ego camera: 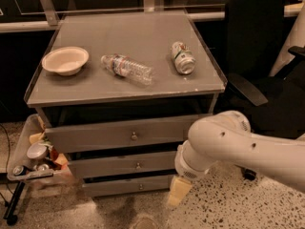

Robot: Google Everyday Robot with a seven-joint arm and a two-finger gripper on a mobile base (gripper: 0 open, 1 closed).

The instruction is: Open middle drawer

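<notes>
The gripper hangs low off the white arm, just beside the lower right corner of the stack of three grey drawers; I cannot tell if it is open or closed. The middle drawer, with one knob, lies at its 10 o'clock. At 12 o'clock, the desk carries one bowl, one bottle and one can

1. Three grey drawers in one cabinet: top drawer, middle drawer, bottom drawer.
2. On the cabinet top: one bowl, one plastic bottle, one can.
3. One black office chair at right.
4. One gripper, low by the bottom drawer's right end.
</notes>
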